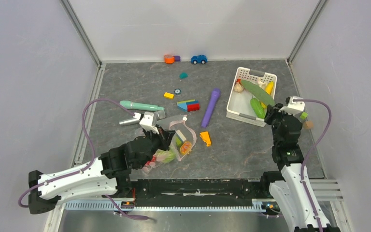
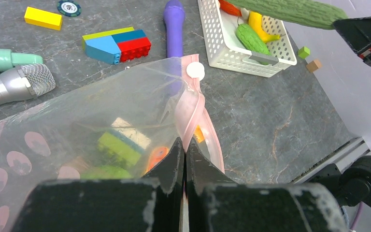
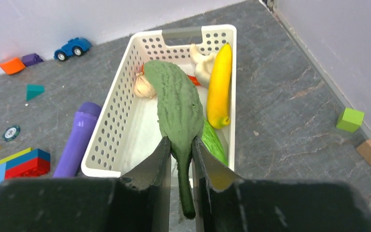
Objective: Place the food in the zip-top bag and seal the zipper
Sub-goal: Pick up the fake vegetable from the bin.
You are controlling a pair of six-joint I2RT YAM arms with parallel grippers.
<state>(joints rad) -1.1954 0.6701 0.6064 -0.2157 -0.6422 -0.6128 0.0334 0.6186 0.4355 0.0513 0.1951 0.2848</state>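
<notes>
Purple stick [image 1: 210, 107] lies between zip-top bag [image 1: 180, 127] and white basket [image 1: 244, 116].

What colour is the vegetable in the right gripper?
Dark green cucumber; right wrist view shows it best.

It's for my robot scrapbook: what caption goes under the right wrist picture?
Right gripper holds a green cucumber by its thin end over the white basket.

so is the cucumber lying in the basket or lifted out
Lifted out: the right jaws pinch the cucumber by its thin end, holding it raised over the basket, above the food inside.
</notes>
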